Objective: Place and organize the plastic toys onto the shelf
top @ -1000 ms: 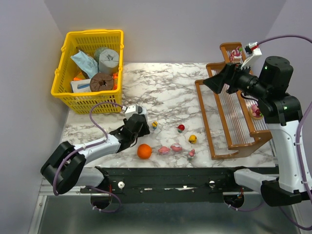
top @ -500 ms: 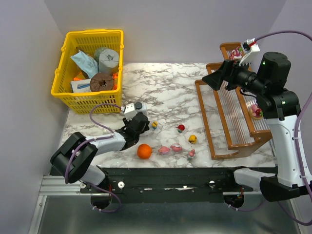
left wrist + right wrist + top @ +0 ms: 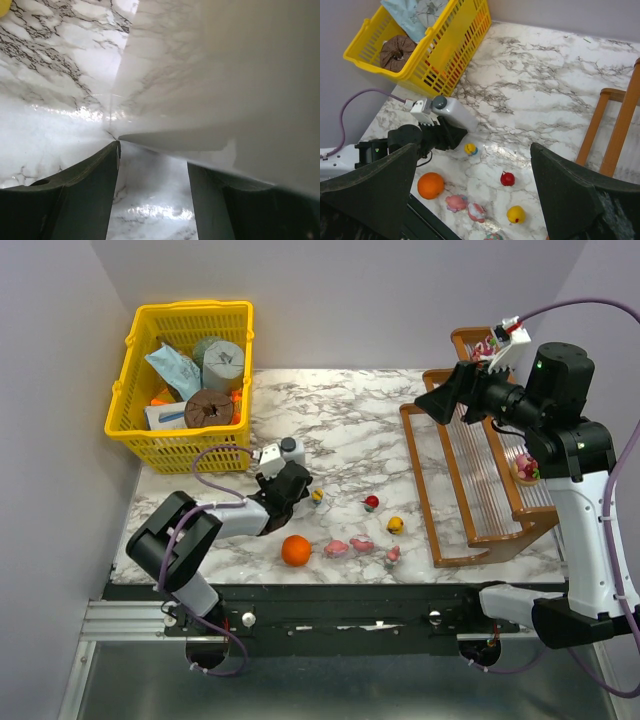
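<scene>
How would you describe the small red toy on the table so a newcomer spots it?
Start at the wooden shelf on the right of the table, then look left. The red toy lies between the yellow-and-blue toy and the round yellow toy; it alone is deep red.

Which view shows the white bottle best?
Right wrist: most of the white bottle with its cap, sharp and only partly blocked by the left gripper. Top external shows it small and partly hidden; left wrist shows only a blurred white surface, probably the bottle.
</scene>
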`<state>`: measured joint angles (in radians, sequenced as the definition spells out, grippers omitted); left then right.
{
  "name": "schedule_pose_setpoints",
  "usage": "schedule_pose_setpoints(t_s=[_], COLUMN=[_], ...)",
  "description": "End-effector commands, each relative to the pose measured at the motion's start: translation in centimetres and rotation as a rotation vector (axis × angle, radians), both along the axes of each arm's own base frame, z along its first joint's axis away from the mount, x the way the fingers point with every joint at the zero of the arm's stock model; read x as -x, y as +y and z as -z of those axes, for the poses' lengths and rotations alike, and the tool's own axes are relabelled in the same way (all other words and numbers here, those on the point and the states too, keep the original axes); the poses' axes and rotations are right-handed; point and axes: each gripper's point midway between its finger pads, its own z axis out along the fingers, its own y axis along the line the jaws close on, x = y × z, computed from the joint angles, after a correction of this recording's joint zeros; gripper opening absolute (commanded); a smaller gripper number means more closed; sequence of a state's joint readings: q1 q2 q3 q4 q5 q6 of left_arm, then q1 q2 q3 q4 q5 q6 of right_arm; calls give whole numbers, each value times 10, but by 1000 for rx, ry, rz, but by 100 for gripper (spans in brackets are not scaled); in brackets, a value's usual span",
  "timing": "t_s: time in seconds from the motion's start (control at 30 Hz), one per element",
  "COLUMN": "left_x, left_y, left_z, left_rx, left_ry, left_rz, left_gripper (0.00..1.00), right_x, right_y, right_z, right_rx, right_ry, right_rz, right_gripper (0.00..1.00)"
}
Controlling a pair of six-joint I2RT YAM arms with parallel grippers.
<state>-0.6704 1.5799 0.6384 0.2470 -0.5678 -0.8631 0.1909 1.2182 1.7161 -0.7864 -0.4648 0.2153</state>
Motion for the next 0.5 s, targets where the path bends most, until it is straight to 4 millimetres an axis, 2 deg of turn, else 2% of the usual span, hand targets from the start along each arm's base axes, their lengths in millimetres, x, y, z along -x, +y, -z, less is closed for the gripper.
schedule_pose_setpoints(t_s=[0.0,0.13,0.33,0.47], left_x=[-25,-45,-64,-73], left_y=[8,7,1,0], left_z=[-5,-13,-21,-15], left_rx=[-48,-64,-82,-77], left_ry=[-38,-63,-83,-70], left_rz=[-35,-28,29,40], left_gripper=[64,64,64,64], right_x=[4,4,4,3], right_y=[-2,-4,-4,-4], right_z=[-4,-3,0,2], right_rx=[23,27,31,30], right_ry=[-15,-14,-9,-3], right_rz=[5,10,14,14], right_gripper=[100,100,100,100])
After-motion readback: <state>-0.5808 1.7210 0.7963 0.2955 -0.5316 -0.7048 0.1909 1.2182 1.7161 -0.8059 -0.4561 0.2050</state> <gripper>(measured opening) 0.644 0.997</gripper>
